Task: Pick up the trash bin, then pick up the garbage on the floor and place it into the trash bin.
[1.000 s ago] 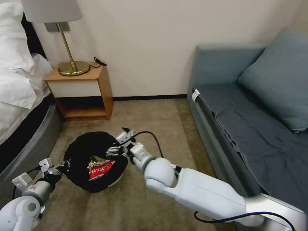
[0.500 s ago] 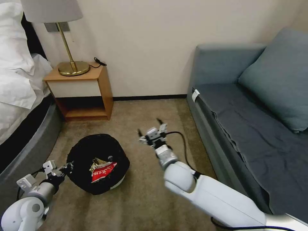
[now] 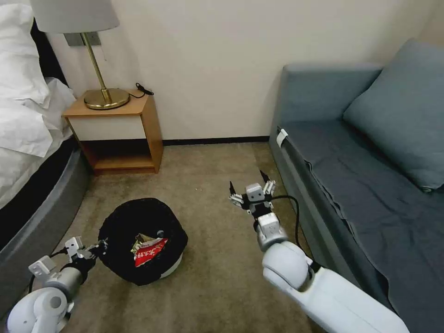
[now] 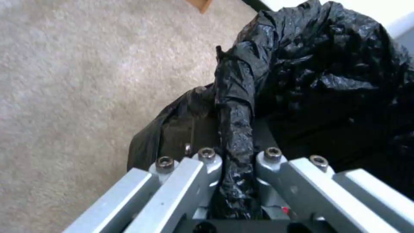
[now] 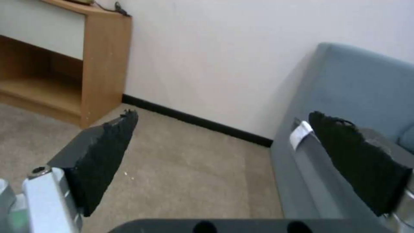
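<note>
The trash bin (image 3: pixel 134 226), round and lined with a crinkled black bag, sits low over the carpet at the lower left, its whitish base showing at the front. Inside lie garbage pieces: a red-and-white packet (image 3: pixel 150 247) and a gold-brown wrapper (image 3: pixel 141 239). My left gripper (image 3: pixel 99 245) is shut on the bin's rim; the left wrist view shows the black bag (image 4: pixel 235 129) pinched between the fingers (image 4: pixel 202 161). My right gripper (image 3: pixel 250 185) hangs open and empty over the carpet beside the sofa, its two black pads (image 5: pixel 108 145) wide apart.
A wooden nightstand (image 3: pixel 118 134) with a brass lamp (image 3: pixel 104 95) stands against the back wall. The bed (image 3: pixel 27 138) runs along the left and a blue-grey sofa (image 3: pixel 360 162) with a cushion along the right. Bare carpet (image 3: pixel 208 171) lies between them.
My right gripper has drawn back from the bin's rim and swung right toward the sofa, now open. The packet still lies in the bin. The left gripper keeps its hold.
</note>
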You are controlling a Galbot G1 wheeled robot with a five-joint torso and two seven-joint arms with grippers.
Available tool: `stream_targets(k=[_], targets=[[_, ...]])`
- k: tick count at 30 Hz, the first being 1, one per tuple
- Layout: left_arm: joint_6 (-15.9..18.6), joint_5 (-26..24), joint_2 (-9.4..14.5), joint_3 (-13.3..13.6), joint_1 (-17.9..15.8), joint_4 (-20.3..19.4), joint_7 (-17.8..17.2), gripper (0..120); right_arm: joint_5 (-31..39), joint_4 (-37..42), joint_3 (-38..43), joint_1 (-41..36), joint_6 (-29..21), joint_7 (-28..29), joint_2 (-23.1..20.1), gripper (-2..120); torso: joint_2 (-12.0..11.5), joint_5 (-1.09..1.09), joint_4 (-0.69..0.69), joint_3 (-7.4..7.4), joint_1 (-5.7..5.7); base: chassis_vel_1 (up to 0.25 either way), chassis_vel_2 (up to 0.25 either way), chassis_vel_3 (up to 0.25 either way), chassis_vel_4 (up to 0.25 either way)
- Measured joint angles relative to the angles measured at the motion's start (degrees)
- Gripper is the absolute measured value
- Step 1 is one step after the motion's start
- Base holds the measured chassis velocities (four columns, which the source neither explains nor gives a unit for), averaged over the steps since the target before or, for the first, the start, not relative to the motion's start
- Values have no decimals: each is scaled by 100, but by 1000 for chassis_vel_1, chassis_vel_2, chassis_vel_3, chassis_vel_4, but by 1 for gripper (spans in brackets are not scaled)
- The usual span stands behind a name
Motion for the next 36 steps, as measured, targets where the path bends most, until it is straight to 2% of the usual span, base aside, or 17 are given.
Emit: stream_targets(k=[11, 17, 20, 24, 26, 28, 29, 33, 34, 36], targets=[[-90, 25, -150, 166, 15, 115, -32, 4, -434, 486, 856, -1018, 225, -323, 77, 100, 0, 0, 0, 0, 0, 0, 0, 0, 0], [-158, 66, -164, 169, 98, 122, -31, 4, -791, 725, 1274, -1762, 358, -511, 249, 100, 0, 0, 0, 0, 0, 0, 0, 0, 0], [-211, 74, -168, 125, 253, -20, 32, 4, -1108, 986, 1589, -2352, 464, -667, 435, 100, 0, -1, 0, 0, 0, 0, 0, 0, 0], [-247, 70, -171, 106, 271, -48, 92, 5, -1264, 1105, 1782, -2642, 551, -767, 494, 100, 0, -1, 0, 0, -1, 0, 0, 0, 0], [-247, 71, -170, 127, 235, -20, 97, 9, -1261, 1102, 1812, -2647, 573, -773, 468, 100, 0, -1, 0, 0, -1, 0, 0, 0, 0], [-248, 93, -182, 153, 220, -3, 99, 19, -1255, 1109, 1871, -2682, 595, -778, 469, 100, 0, 0, 1, 0, 0, 0, 0, 0, 0], [-248, 93, -182, 153, 220, -3, 99, 19, -1255, 1109, 1871, -2682, 595, -778, 469, 100, 0, 0, 1, 0, 0, 0, 0, 0, 0], [-263, 192, -255, 205, 183, 61, 102, 39, -1263, 1151, 1970, -2761, 657, -783, 532, 100, 0, 0, 0, -1, -1, 0, 0, 0, 0], [-263, 192, -255, 205, 183, 61, 102, 39, -1263, 1151, 1970, -2761, 657, -783, 532, 100, 0, 0, 0, -1, -1, 0, 0, 0, 0], [-262, 214, -272, 219, 182, 30, 101, 47, -1263, 1156, 2007, -2805, 676, -787, 544, 100, 0, -1, 0, 0, 0, 0, 0, 0, 0]])
